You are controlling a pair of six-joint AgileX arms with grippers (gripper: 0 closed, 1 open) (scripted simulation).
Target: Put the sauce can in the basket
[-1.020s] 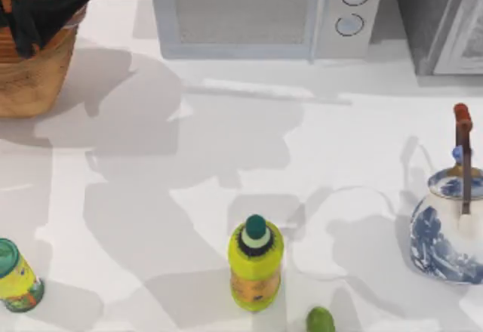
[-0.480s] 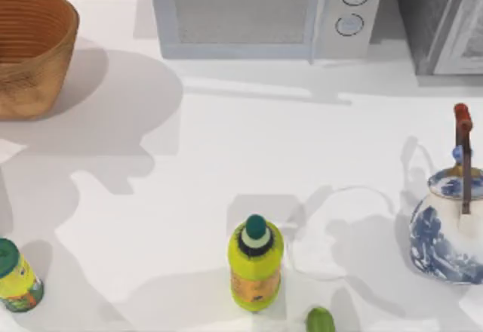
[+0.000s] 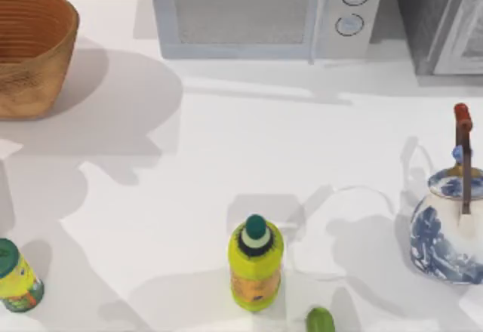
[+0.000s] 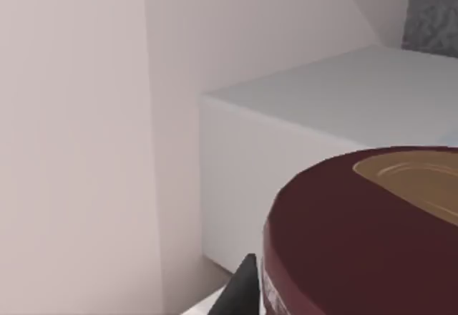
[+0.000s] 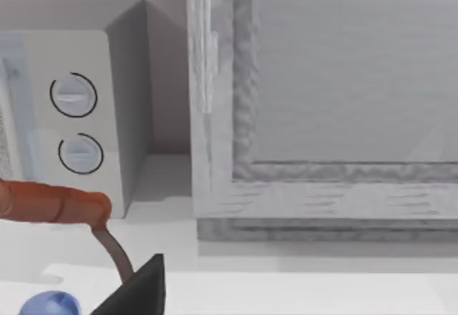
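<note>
White counter (image 3: 226, 158), microwave (image 3: 256, 15) at the back. My left gripper (image 4: 286, 297) looks clamped on the upright sauce can (image 4: 358, 243). The basket (image 3: 30, 83) in the back-left corner looks empty and is nearer my left arm. Right gripper (image 5: 143, 286) is parked by the kettle handle (image 5: 50, 202).

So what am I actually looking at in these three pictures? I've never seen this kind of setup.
It's a simulated two-armed AgileX robot at a table, and its job is to put a sauce can in a basket. One camera looks down from above, and one sits on each wrist.

The top view shows the wicker basket at the far left, a microwave at the back, a blue-and-white kettle at the right, and a yellow-green bottle and a green-capped bottle near the front.

The left wrist view shows the sauce can up close. The left claw's finger is against it, so the can looks held.

The right wrist view, from the idle right arm, faces the microwave's knobs and the kettle's orange handle.
</note>
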